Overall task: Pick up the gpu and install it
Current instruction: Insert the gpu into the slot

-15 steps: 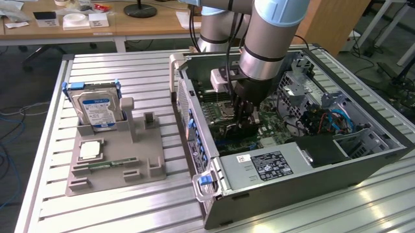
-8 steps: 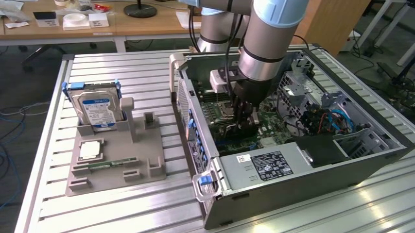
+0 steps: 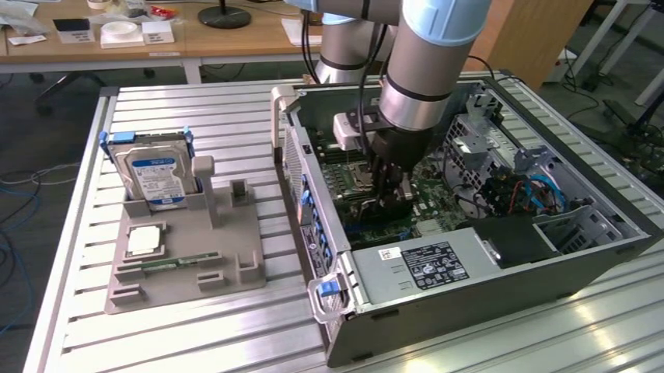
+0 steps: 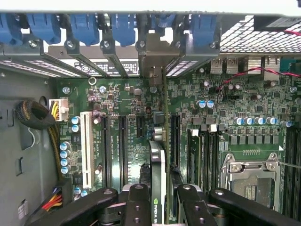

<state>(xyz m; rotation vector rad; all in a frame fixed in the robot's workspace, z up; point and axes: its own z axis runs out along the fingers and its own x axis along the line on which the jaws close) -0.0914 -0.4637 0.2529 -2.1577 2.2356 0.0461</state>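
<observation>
Misalignment is the main hazard here, as I judge it. The gpu [image 4: 158, 181] is held edge-on, clamped between the closed fingers [image 4: 137, 205] of the gripper [image 4: 162, 207], and it hangs over the motherboard [image 4: 117, 101] inside the open computer case [image 3: 498, 272]. In the wrist view the card's edge lies along one of the long black expansion slots [image 4: 175, 136], and its metal bracket end points toward the row of blue slot clips [image 4: 84, 26] at the case's rear wall. If the card sits a little skewed in the grip, its edge connector could land on the slot's lip or on the small capacitors [image 4: 205, 103] just beside it, and pressing would then bend the board or scrape the parts. The bracket could also catch on the rear frame. A slip between the pads is possible too, since the card is thin and held near one edge.

Across the exterior view from its left: on the tabletop [image 3: 207, 109] a grey fixture [image 3: 186, 256] holds a hard drive [image 3: 155, 175] upright, well apart from the work. Further toward that view's right, the arm [image 3: 425, 70] comes down steeply into the case, wrist nearly vertical, the gripper low among the components near the middle of the motherboard.
</observation>
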